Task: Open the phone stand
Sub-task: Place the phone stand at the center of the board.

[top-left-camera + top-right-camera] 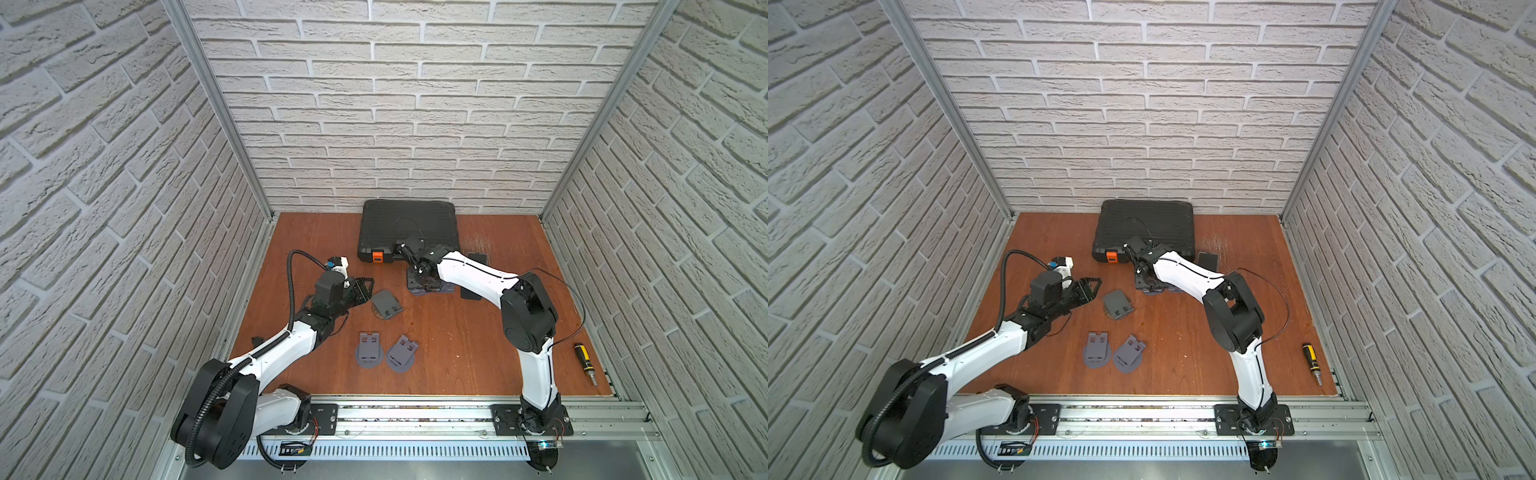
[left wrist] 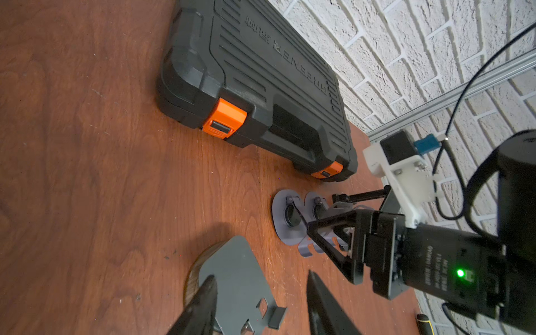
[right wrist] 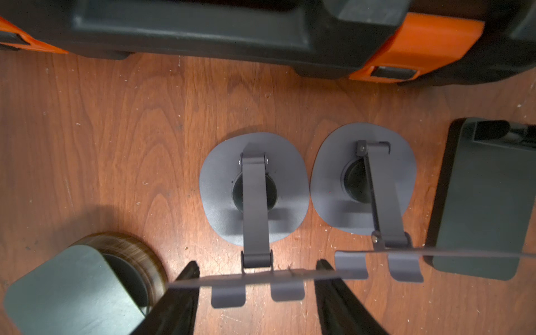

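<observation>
Right wrist view: the right gripper (image 3: pixel 257 268) is shown at the tilted plate of a grey phone stand (image 3: pixel 220 188), which is already unfolded, its arm raised off the oval base. The black fingers (image 3: pixel 185 290) are held apart, one at each end of the plate's edge; whether the plate is pinched between them cannot be told. A second unfolded stand (image 3: pixel 327 179) is set just beside it, with the black tool case (image 3: pixel 203 26) beyond both.

Read from the centre of the table (image 1: pixel 478 353) in both top views, this pair is found toward 12 o'clock, in front of the case. A dark stand (image 1: pixel 386 305), folded flat, lies at 9 o'clock, and the left gripper (image 1: pixel 363 290) is poised just beside it, fingers spread and nothing held. A folded grey stand (image 1: pixel 369 351) and its twin (image 1: pixel 402 353) lie at 7 o'clock. A screwdriver (image 1: pixel 585 363) is seen at 4 o'clock, well apart.

The step in hand is judged to be the last setting of the plate angle on the opened stand. Next, the plate is to be let go without the stand being tipped. The dark stand must then be pinned at its base while its plate is lifted on the hinge.
</observation>
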`<state>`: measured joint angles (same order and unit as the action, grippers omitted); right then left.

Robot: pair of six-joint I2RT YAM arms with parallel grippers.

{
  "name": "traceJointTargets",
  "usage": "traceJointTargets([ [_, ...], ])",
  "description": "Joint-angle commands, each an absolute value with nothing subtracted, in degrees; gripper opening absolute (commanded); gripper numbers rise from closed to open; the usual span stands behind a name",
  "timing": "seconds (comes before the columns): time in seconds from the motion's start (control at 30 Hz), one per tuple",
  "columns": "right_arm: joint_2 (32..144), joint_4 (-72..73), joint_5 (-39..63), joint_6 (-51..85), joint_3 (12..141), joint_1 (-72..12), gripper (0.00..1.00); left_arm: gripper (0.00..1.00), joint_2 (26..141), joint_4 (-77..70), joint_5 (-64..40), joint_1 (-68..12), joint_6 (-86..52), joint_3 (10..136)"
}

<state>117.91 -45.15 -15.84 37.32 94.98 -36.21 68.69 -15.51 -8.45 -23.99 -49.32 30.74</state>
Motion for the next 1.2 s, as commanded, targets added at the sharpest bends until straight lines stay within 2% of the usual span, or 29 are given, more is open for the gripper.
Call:
traceJointTargets([
  [0.0,118.87,-45.02,-16.49,38.13,96.43,-35.95,0.20,0.51,69.12,-18.98,-9.16,-23.41,-49.30,31.33],
  [0.8,121.46,-45.44,-15.72,38.74,97.24,-35.01,0.24,0.51,70.49,-19.86,-9.93,-23.21,-49.31,31.73],
  [1.17,121.29,-45.44,-15.36,39.29,96.53,-35.06,0.39,0.51,70.49,-20.12,-9.93,-23.23,-49.46,31.47],
])
